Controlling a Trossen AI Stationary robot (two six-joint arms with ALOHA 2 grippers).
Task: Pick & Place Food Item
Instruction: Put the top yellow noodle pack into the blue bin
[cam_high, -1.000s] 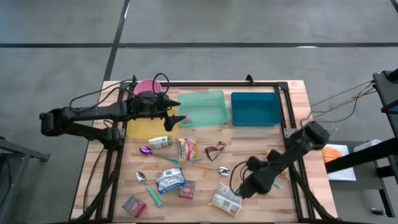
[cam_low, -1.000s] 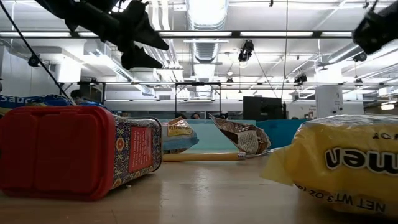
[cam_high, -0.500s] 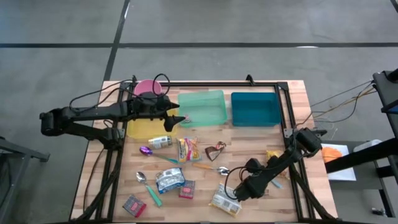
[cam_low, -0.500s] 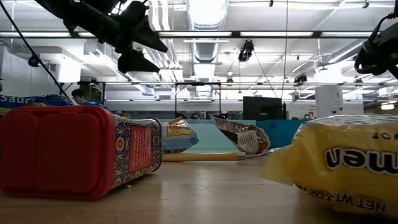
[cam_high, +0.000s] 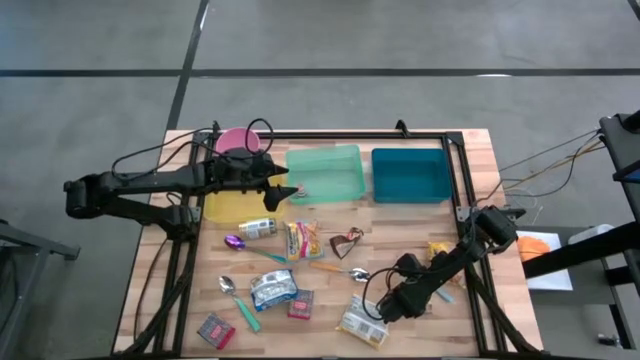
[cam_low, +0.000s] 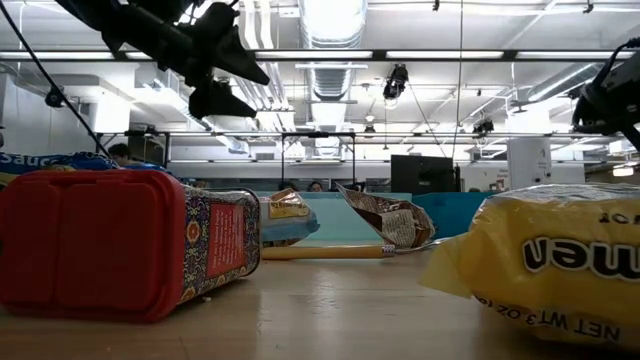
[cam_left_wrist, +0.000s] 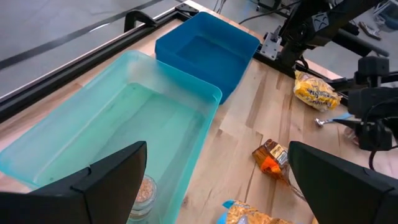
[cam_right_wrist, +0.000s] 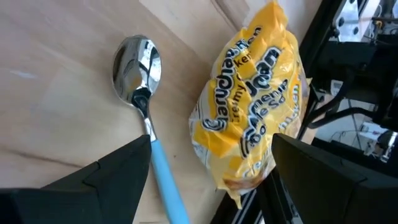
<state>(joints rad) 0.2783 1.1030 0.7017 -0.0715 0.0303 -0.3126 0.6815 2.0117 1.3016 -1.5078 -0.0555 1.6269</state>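
A yellow ramen packet (cam_right_wrist: 255, 106) lies flat on the wooden table beside the black frame rail (cam_right_wrist: 326, 62). In the high view it is the yellow packet (cam_high: 440, 250) at the right. Next to it lies a spoon (cam_right_wrist: 138, 68) with a light-blue handle. My right gripper (cam_right_wrist: 211, 146) hovers open above both, slanting down toward the table's far right. One finger stands over the spoon's handle, the other over the packet's edge. In the high view my right arm (cam_high: 430, 275) hides its own fingers. My left gripper (cam_high: 288, 190) waits open above the green bin (cam_high: 330, 165).
A blue bin (cam_high: 410, 175) stands right of the green one, with a yellow bin (cam_high: 230, 205) and a pink bowl (cam_high: 235, 140) to its left. Several packets, a can (cam_high: 258, 228), spoons and a red tin (cam_high: 215, 330) are scattered mid-table. Another ramen packet (cam_high: 362, 322) lies near the front edge.
My right arm has sunk toward the table over the yellow packet and its wrist has rolled a little. The gripper has stayed open, and the packet and the spoon have not moved.
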